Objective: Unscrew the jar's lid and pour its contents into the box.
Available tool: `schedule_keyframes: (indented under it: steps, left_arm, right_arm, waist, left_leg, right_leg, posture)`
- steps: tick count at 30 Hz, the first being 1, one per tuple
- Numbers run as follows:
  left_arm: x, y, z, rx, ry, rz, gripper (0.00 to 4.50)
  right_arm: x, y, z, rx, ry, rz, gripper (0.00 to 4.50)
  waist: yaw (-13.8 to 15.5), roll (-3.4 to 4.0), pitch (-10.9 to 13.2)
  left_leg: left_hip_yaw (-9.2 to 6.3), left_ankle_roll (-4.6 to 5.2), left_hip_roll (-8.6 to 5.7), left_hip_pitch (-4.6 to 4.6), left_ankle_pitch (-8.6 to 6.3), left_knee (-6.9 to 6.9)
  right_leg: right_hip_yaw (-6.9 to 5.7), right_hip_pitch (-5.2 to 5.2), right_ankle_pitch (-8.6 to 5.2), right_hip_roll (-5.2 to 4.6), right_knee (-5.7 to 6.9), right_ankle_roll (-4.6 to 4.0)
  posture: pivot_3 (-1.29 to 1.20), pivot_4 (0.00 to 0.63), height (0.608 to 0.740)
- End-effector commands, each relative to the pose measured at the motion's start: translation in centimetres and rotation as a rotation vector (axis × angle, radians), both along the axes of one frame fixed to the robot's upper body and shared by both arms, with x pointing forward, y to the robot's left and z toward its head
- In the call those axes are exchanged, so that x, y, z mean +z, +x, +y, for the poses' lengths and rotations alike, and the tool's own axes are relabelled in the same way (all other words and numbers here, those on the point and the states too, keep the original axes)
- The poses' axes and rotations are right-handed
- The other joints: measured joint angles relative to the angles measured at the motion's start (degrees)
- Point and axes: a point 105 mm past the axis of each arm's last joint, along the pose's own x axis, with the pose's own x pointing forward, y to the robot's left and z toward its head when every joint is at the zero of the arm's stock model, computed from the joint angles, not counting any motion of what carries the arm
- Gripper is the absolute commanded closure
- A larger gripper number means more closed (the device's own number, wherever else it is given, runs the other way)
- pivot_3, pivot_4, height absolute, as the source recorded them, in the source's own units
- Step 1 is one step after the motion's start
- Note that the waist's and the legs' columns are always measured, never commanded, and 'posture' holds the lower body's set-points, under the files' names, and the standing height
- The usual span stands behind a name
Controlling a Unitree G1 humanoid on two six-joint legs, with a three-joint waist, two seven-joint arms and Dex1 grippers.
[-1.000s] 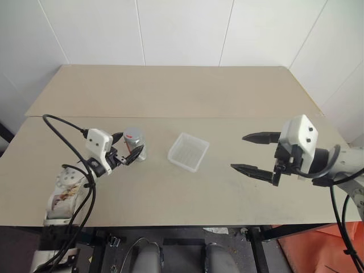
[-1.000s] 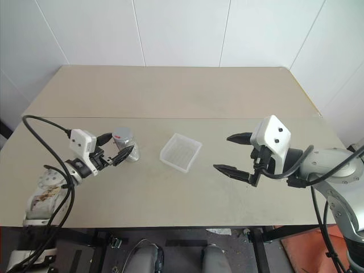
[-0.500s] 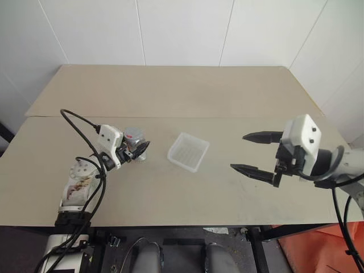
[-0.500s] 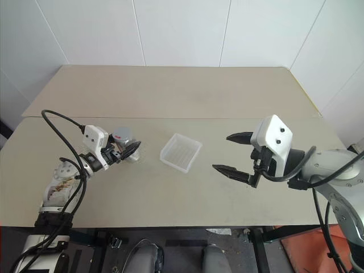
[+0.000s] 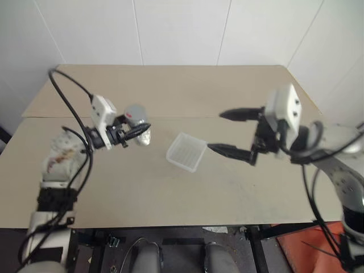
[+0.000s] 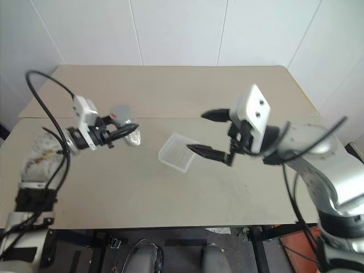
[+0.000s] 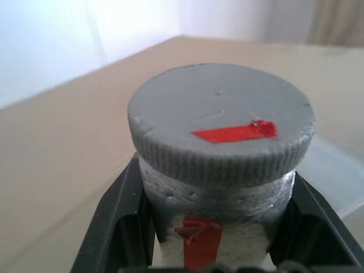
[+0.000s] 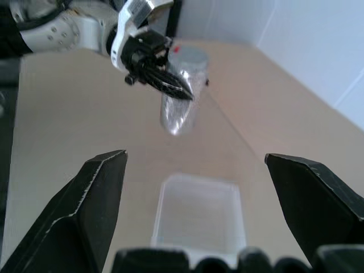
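Observation:
My left gripper (image 5: 136,128) is shut on the jar (image 5: 140,126), a small clear jar with a red-and-white label. It holds the jar above the table (image 5: 170,193), left of the box (image 5: 186,152). The grey lid (image 7: 222,122), marked with a red strip, sits on the jar, and the black fingers (image 7: 122,222) clamp the body just under it. The contents are hidden. My right gripper (image 5: 215,131) stands open in the air just right of the box, pointing toward the jar (image 8: 181,85). The shallow translucent box (image 8: 199,213) lies flat and looks empty.
The beige table has a seam (image 5: 187,118) running across it behind the box. White walls (image 5: 182,28) stand behind the table. Black cables (image 5: 65,94) loop around my left arm.
My left gripper has shut on the jar and lifted it off the table. My right gripper, still open, has risen and swung left to beside the box.

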Motion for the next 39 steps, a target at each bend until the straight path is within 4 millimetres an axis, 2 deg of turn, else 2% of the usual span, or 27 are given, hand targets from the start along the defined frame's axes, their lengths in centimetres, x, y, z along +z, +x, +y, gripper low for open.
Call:
schedule_keyframes:
  steps: [1,6,12,18,26,29,32,33,37,39]
  left_arm:
    - [1.3,-1.1,-1.0,-0.204,0.017,-0.002,2.44]
    - [2.3,-1.0,-3.6,-0.410,0.061,0.006,2.44]
    - [2.7,-0.5,-6.0,-0.528,0.085,-0.005,2.44]
    - [2.7,-0.4,-6.8,-0.560,0.087,-0.019,2.44]
    - [2.4,-0.5,-6.5,-0.558,0.112,-0.033,2.44]
    - [2.4,-0.5,-6.4,-0.554,0.114,-0.040,2.44]
    - [2.5,-0.5,-6.3,-0.553,0.114,-0.046,2.44]
    - [2.5,-0.6,-6.3,-0.554,0.117,-0.052,2.44]
    - [2.7,-0.8,-6.3,-0.562,0.120,-0.070,2.44]
    - [2.8,-1.2,-6.4,-0.589,0.130,-0.090,2.44]
  right_arm:
    - [1.6,0.2,2.2,0.069,0.068,0.003,0.00]
    - [3.2,1.6,5.4,0.085,0.094,0.017,0.00]
    - [3.2,3.1,7.3,0.040,0.061,0.044,0.00]
    - [2.8,4.0,7.9,0.000,0.043,0.047,0.00]
    - [2.5,4.3,8.1,0.003,0.044,0.075,0.00]
    - [2.1,4.3,8.2,0.027,0.036,0.111,0.57]
    - [1.7,4.7,8.2,0.023,0.033,0.131,1.56]
    - [1.7,4.8,8.2,0.026,0.037,0.145,1.75]
    - [2.0,4.9,8.3,0.060,0.059,0.146,1.75]
    - [2.5,4.3,8.4,0.182,0.081,0.141,1.75]
  waist:
    - [0.1,0.00,0.0]
    - [0.3,0.02,0.0]
    - [0.1,0.02,0.0]
    - [-0.4,0.02,0.0]
    - [-0.2,0.02,0.0]
    - [-0.2,0.02,0.0]
    - [-0.2,0.02,0.0]
    - [-0.3,0.03,0.0]
    - [-0.2,0.03,0.0]
    - [-0.2,0.03,0.0]
  left_leg:
    - [0.00,0.00,0.01,0.00,0.00,-0.03]
    - [-0.02,0.00,0.00,-0.15,0.00,0.03]
    - [-0.08,0.01,-0.02,-0.79,0.01,0.13]
    - [-0.10,0.02,-0.01,-0.92,0.02,0.12]
    - [-0.12,0.02,-0.01,-0.91,0.02,0.12]
    - [-0.13,0.02,-0.01,-0.91,0.02,0.12]
    - [-0.13,0.02,0.00,-0.90,0.02,0.12]
    - [-0.13,0.02,0.00,-0.90,0.02,0.12]
    - [-0.13,0.02,0.00,-0.90,0.02,0.12]
    - [-0.13,0.02,-0.01,-0.91,0.02,0.12]
  right_leg:
    - [0.00,0.00,0.00,0.00,-0.01,0.00]
    - [-0.03,-0.15,0.00,0.01,0.07,0.00]
    - [-0.06,-0.75,0.02,0.02,0.41,-0.01]
    - [-0.06,-0.91,0.02,0.04,0.41,-0.01]
    - [-0.07,-0.88,0.02,0.04,0.42,-0.01]
    - [-0.07,-0.88,0.02,0.04,0.41,-0.01]
    - [-0.07,-0.88,0.02,0.05,0.42,-0.01]
    - [-0.07,-0.88,0.02,0.05,0.43,-0.01]
    - [-0.07,-0.88,0.02,0.05,0.43,-0.01]
    - [-0.07,-0.88,0.02,0.05,0.42,-0.01]
  posture:
    - [0.00,0.150,0.740]
    - [0.00,0.150,0.740]
    - [0.00,0.150,0.740]
    - [0.00,0.150,0.740]
    - [0.00,0.150,0.740]
    - [0.00,0.150,0.740]
    - [0.00,0.150,0.740]
    - [0.00,0.150,0.740]
    - [0.00,0.150,0.740]
    - [0.00,0.150,0.740]
